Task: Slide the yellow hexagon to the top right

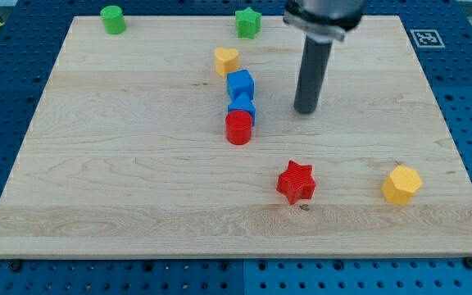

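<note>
The yellow hexagon (401, 183) lies near the board's lower right. My tip (306, 111) rests on the board at the centre right, well up and to the left of the hexagon, with bare wood between them. The tip touches no block. The nearest blocks to it are the blue ones on its left.
A red star (296, 182) lies left of the hexagon. A blue cube (240, 83), a second blue block (242, 106) and a red cylinder (238, 128) form a column at the centre. A yellow heart (226, 60), a green star (247, 22) and a green cylinder (113, 19) lie near the top edge.
</note>
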You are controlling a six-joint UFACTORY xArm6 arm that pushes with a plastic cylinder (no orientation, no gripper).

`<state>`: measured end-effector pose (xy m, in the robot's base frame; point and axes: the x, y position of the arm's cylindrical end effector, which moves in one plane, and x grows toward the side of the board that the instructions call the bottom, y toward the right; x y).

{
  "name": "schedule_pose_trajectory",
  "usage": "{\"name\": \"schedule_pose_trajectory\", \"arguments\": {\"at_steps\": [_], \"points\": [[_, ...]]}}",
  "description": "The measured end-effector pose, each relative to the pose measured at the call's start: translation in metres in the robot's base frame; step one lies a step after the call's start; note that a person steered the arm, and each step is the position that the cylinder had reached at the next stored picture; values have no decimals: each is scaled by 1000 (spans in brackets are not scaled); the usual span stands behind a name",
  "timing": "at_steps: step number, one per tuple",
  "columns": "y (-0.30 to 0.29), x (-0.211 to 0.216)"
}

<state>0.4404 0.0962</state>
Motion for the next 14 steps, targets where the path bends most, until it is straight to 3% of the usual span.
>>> {"name": "schedule_pose_trajectory", "arguments": {"at_steps": [2,3,5,9,12,14], "points": [[5,107],[29,134],[75,113],[158,129],[158,53],[127,18]]}}
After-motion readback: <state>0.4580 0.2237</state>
